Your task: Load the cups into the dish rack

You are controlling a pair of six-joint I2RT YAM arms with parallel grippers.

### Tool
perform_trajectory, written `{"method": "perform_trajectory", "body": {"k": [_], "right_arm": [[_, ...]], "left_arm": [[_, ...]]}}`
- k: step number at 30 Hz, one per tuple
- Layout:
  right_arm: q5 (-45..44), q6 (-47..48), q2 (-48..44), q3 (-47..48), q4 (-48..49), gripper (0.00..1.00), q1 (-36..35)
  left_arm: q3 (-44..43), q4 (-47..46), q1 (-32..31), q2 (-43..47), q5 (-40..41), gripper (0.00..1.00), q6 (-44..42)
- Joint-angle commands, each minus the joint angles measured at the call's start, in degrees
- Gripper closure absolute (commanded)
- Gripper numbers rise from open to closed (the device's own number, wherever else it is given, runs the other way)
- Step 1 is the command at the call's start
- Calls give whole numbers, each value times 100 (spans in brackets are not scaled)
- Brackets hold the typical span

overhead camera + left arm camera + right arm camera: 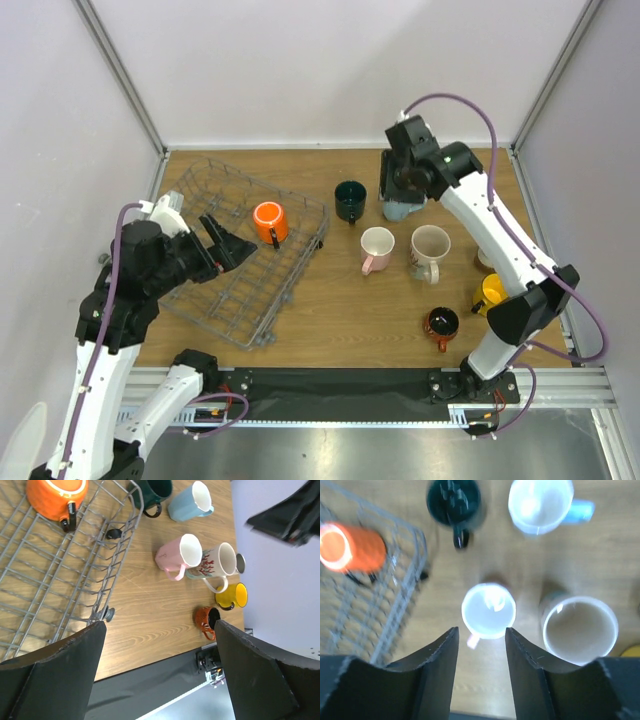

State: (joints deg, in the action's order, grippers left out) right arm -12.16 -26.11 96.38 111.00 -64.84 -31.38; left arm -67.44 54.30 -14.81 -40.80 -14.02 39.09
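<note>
1. Left claw [160, 626] hangs over the near side of the dish rack [230, 290], black fingers spread wide, nothing between them.
2. Right claw [481, 631] hovers over the loose mugs, fingers a little apart and empty.
3. One dish rack: a large grey wire basket with upright prongs, set at a slant on the left of the wooden table [350, 320].
4. One orange mug [270, 222] with a dark handle rests inside the rack.
5. Six mugs stand on the table right of the rack: dark green mug [350, 200], light blue mug [403, 210], pink mug [376, 245], cream patterned mug [430, 245], yellow mug [490, 292], small red-and-black mug [440, 323].
6. One greyish cup [240, 563] is half hidden behind the cream one.
7. In the top view, the right arm crosses over the yellow mug's side.
</note>
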Motion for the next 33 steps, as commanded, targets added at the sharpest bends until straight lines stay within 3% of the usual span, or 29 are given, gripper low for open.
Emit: {"method": "perform_trajectory", "body": {"k": [1,4,9,17,33], "right_arm": [[373,-104,-180,-543,-249,51,-132],[355,-237,-225,-921,-99,50,-10],[468,-404,-339,-1299,-30,58,219],[504,-808,-146,-1923,322,49,281],[619,-1063,601,-2267,1052,53,457]], "left_arm": [[11,-368,39,-34,-303,4,81],[29,-281,39,-42,-285,4,107],[47,-113,39,1,-303,4,108],[249,-245,39,98,-408,4,239],[144,-227,39,-7,-487,3,125]]}}
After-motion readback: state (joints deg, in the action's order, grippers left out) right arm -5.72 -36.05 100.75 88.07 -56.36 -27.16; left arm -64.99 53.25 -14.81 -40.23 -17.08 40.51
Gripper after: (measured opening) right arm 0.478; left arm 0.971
